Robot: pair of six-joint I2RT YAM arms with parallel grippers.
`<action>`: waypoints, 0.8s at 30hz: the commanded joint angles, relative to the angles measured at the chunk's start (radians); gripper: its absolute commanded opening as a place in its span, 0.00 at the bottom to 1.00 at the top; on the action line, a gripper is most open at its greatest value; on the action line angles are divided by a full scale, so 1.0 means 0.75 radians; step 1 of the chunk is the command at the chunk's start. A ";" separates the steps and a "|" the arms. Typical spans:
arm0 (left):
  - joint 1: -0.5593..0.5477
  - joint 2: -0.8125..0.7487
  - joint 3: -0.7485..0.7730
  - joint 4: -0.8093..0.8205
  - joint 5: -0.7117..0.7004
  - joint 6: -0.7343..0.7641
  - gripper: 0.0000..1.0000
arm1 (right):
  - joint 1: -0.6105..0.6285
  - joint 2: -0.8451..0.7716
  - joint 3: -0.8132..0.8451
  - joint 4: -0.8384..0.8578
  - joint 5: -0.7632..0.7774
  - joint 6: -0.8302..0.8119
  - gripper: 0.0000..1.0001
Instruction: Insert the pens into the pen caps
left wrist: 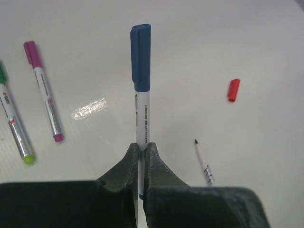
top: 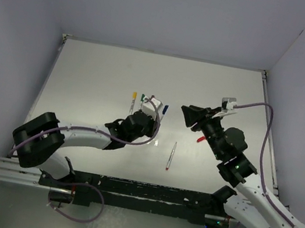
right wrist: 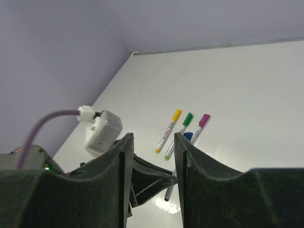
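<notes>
Table [left wrist: 247,42] is noted as smooth, with a faint sheen. Blue cap [left wrist: 141,57] is seen as matt plastic; fingers [left wrist: 161,173] of the left gripper [left wrist: 141,151] are recorded as grainy, matt.

Red cap [top: 200,139] and uncapped pen [top: 171,156] obstruct the table [top: 100,75] centre.

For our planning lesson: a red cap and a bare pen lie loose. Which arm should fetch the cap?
Likely right: the right pincer is open and empty near the red cap; the left pincer is shut on the blue pen.
</notes>
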 commanded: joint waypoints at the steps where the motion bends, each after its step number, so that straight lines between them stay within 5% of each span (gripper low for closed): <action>1: 0.027 0.150 0.194 -0.268 -0.109 -0.015 0.00 | 0.004 -0.075 0.056 -0.189 0.150 -0.059 0.42; 8: 0.123 0.413 0.470 -0.465 -0.077 -0.032 0.00 | 0.002 -0.143 0.029 -0.423 0.254 -0.026 0.42; 24: 0.261 0.742 0.822 -0.731 0.006 -0.063 0.06 | 0.002 -0.229 -0.065 -0.469 0.280 0.042 0.42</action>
